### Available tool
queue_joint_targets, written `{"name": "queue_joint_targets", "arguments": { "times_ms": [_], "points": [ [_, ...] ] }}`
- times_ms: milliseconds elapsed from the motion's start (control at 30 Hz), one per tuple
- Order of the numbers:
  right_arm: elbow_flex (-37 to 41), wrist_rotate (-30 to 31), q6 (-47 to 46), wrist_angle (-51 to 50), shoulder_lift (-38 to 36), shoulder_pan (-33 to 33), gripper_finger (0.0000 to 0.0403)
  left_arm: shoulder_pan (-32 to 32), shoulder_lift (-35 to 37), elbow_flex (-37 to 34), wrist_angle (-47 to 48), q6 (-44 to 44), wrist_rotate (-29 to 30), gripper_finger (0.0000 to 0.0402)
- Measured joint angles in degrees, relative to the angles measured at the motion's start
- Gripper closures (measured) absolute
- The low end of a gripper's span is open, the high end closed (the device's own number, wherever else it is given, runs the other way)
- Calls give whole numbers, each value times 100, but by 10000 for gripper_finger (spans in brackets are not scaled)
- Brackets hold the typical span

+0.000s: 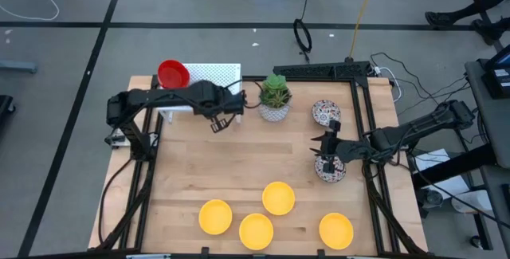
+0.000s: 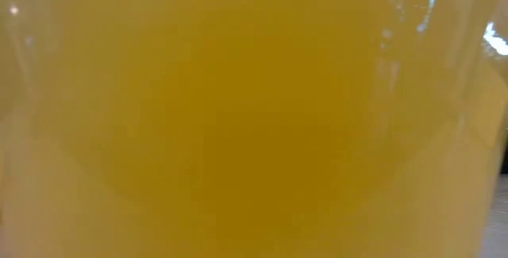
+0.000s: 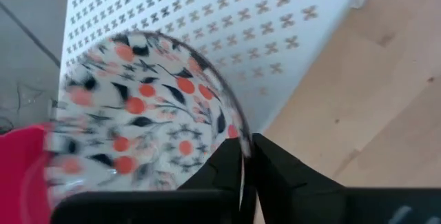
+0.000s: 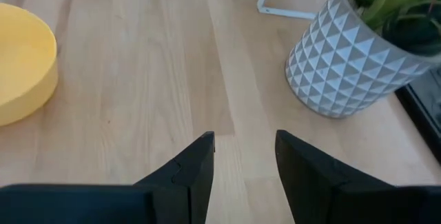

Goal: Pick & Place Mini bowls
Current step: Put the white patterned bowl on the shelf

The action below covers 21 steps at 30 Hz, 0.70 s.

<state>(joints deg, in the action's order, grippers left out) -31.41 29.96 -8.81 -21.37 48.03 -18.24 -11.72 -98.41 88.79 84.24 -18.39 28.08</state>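
My left gripper is shut on a white floral mini bowl in front of the white perforated rack. In the high view the arm hides that bowl. A red bowl sits on the rack's left end. My right gripper is open and empty at the table's right, between two floral bowls, one on its far side and one on its near side. Several yellow bowls rest near the front edge in the high view. My left gripper pinches the floral bowl's rim between its two fingers, one on the patterned face and one behind it. The bowl stands tilted on edge beyond the fingertips, beside the red bowl. Whether it rests on anything does not show.
A white faceted pot with a green plant stands at the table's far middle, also in the right wrist view. A yellow bowl fills the whole low view. Black frame rails run along the table's right and far sides.
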Motion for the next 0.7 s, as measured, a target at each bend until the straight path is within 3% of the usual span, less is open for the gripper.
{"name": "queue_joint_targets", "arguments": {
  "times_ms": [300, 533, 700],
  "points": [
    [54, 0, -99, 11, 0, 0, 261, -64, 0, -4, 238, -211, -12, 389],
    [54, 0, -101, 9, 0, 0, 261, -57, 0, -39, 237, -338, 8, 343],
    [54, 0, -102, 10, 0, 0, 261, -58, 0, -124, 224, -435, 52, 347]
  ]
}}
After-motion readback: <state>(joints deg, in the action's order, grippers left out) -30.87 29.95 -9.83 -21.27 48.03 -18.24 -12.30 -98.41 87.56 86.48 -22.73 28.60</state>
